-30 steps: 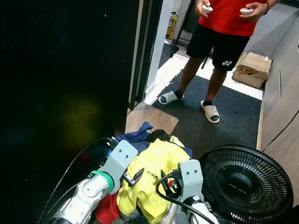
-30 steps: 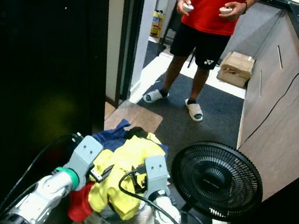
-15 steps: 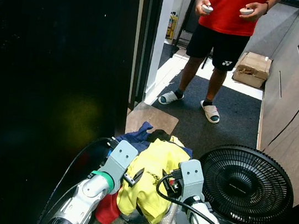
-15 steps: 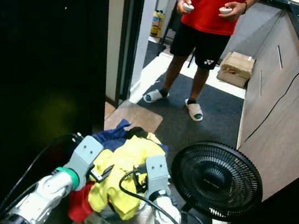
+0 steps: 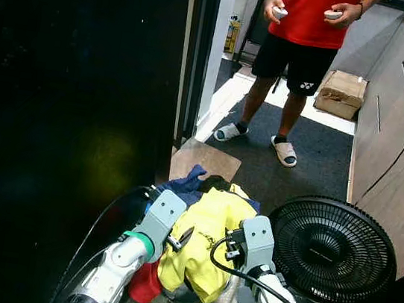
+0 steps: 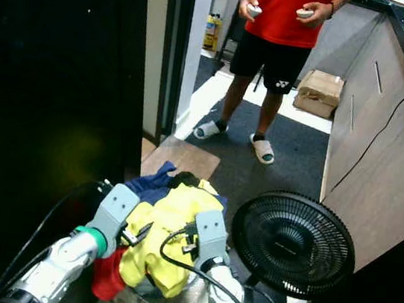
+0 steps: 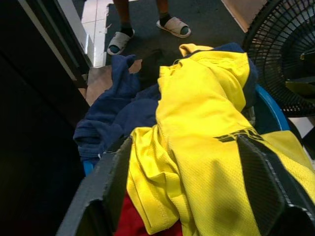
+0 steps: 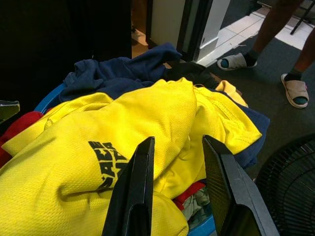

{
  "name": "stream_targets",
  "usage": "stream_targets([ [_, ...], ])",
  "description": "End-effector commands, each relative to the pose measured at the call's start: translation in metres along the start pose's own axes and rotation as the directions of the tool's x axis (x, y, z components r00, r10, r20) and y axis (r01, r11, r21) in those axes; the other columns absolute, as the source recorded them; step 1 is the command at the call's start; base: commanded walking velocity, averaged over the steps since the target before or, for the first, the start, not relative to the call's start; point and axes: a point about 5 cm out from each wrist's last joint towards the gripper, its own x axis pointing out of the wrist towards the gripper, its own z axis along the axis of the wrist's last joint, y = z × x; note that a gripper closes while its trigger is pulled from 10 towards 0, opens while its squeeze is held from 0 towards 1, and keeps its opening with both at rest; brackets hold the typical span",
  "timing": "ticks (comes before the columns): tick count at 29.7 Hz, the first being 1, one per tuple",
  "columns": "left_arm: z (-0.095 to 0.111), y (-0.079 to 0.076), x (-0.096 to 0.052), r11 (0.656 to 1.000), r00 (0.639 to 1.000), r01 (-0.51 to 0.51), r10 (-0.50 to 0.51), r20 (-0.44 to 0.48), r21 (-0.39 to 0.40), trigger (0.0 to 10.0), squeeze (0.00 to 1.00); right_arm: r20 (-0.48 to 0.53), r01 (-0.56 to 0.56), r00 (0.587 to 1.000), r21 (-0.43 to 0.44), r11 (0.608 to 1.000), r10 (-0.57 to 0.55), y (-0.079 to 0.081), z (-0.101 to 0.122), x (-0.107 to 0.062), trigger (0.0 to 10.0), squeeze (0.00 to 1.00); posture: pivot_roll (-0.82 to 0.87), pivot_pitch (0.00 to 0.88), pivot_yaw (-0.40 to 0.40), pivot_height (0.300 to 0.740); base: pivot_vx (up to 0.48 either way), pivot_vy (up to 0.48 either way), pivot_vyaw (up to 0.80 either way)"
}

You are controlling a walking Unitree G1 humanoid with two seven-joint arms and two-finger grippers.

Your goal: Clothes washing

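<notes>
**Laundry heaped, nothing lifted yet**

Laundry sits piled in a blue plastic basket point(image 7: 268, 105) on the floor, just beside the round black floor fan point(image 5: 333, 249). From the head camera, a yellow mesh sports shirt point(image 5: 200, 245) tops the heap, over a navy blue garment point(image 5: 186, 182) and a red one point(image 5: 143, 283); a person in a red top point(image 5: 311, 16) stands beyond the fan.

The left wrist camera shows the left gripper point(image 7: 184, 189) spread wide over the shirt.

The right wrist camera shows the right gripper point(image 8: 179, 184) parted, pinching nothing.

Judging by this, washing has barely begun: every garment is unloaded.
</notes>
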Motion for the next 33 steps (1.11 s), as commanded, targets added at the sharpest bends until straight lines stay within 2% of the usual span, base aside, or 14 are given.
stream_targets([
  [1,-0.0042,-0.0029,-0.0027,1.000,1.000,0.019,-0.019,-0.005,0.002,0.0,0.00,-0.031,0.003,1.000,-0.002,1.000,-0.003,-0.0004,-0.0053,-0.0014,10.0,0.00,0.06,0.002,0.017,0.740,0.000,0.000,0.00],
  [6,-0.0034,-0.0037,-0.0030,1.000,1.000,0.022,-0.022,0.004,0.002,0.0,0.00,-0.033,0.004,0.999,0.000,1.000,-0.004,-0.0002,-0.0058,-0.0016,10.0,0.00,0.06,0.002,0.017,0.740,0.000,0.000,0.00],
  [7,-0.0047,-0.0021,-0.0024,1.000,1.000,0.007,-0.007,-0.010,0.000,9.5,0.00,-0.033,0.005,0.999,0.001,1.000,-0.005,-0.0001,-0.0059,-0.0017,10.0,0.00,0.06,0.002,0.017,0.740,0.000,0.000,0.00],
  [9,-0.0056,-0.0010,-0.0019,1.000,1.000,-0.004,0.004,-0.021,-0.002,9.5,0.00,-0.034,0.005,0.999,0.001,1.000,-0.005,-0.0001,-0.0060,-0.0017,10.0,0.00,0.06,0.002,0.017,0.740,0.000,0.000,0.00],
  [10,-0.0055,-0.0006,-0.0020,1.000,1.000,0.001,-0.001,-0.019,-0.019,10.0,1.00,-0.034,0.006,0.999,0.001,1.000,-0.006,-0.0002,-0.0060,-0.0018,10.0,0.00,0.06,0.007,0.019,0.740,0.000,0.000,0.00],
  [30,-0.0083,-0.0001,-0.0032,0.999,1.000,0.007,-0.008,-0.026,-0.031,10.0,1.00,-0.037,0.007,0.999,0.004,1.000,-0.007,0.0006,-0.0068,-0.0022,10.0,0.00,0.06,0.016,0.019,0.740,0.000,0.000,0.00],
  [31,-0.0080,-0.0016,-0.0036,0.999,0.999,0.028,-0.029,-0.017,-0.041,2.5,0.00,-0.037,0.008,0.999,0.004,1.000,-0.008,0.0007,-0.0069,-0.0023,10.0,0.00,0.06,0.016,0.019,0.740,0.000,0.000,0.00],
  [32,-0.0080,-0.0016,-0.0036,0.999,0.999,0.028,-0.029,-0.017,-0.041,2.5,0.00,-0.037,0.008,0.999,0.004,1.000,-0.008,0.0007,-0.0069,-0.0023,10.0,0.00,0.06,0.016,0.019,0.740,0.000,0.000,0.00],
  [33,-0.0077,-0.0022,-0.0040,0.999,0.999,0.036,-0.036,-0.011,-0.032,0.0,0.00,-0.038,0.008,0.999,0.004,1.000,-0.008,0.0007,-0.0070,-0.0023,10.0,0.00,0.06,0.016,0.020,0.740,0.000,0.000,0.00],
])
